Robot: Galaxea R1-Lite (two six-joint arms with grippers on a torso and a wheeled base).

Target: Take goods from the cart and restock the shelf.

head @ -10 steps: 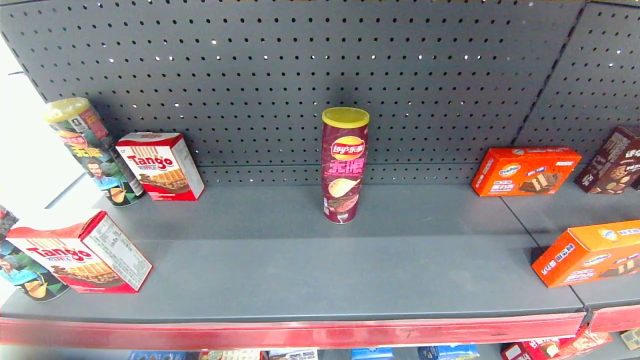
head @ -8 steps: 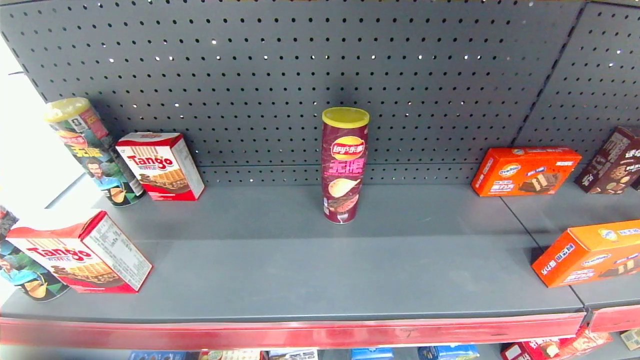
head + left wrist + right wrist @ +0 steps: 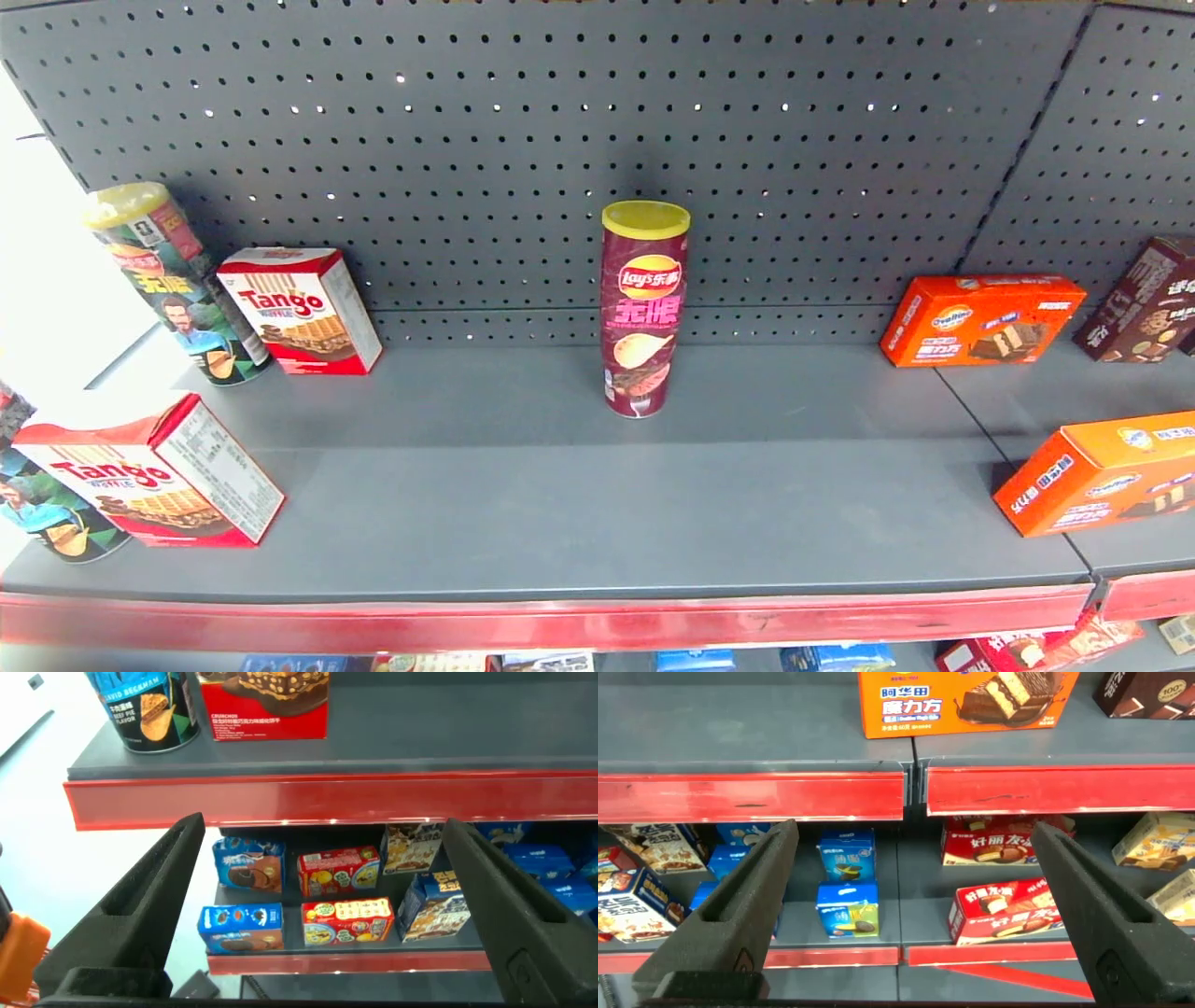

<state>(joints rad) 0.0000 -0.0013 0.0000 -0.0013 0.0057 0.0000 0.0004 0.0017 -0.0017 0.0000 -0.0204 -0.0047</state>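
left jaws stand wide apart with nothing between them, low in front of the shelf at its red front edge. past their gap a lower shelf carries small snack boxes in rows. above the red edge, at the shelf's front, a green can stands just beside a wafer box.

right jaws are likewise wide apart and empty, facing the same red edge farther right. an orange box lies at the shelf front above them, with a dark box near it on the right. below, blue boxes and red boxes sit on the lower levels.

in the head view a maroon can with a yellow lid stands upright at mid-shelf, toward the pegboard and well apart from the other goods. at the back left a second green can stands just beside a second wafer box; the first pair sits at the front left corner. at the back right a second orange box lies near a brown box, and the first orange box lies at the front right.
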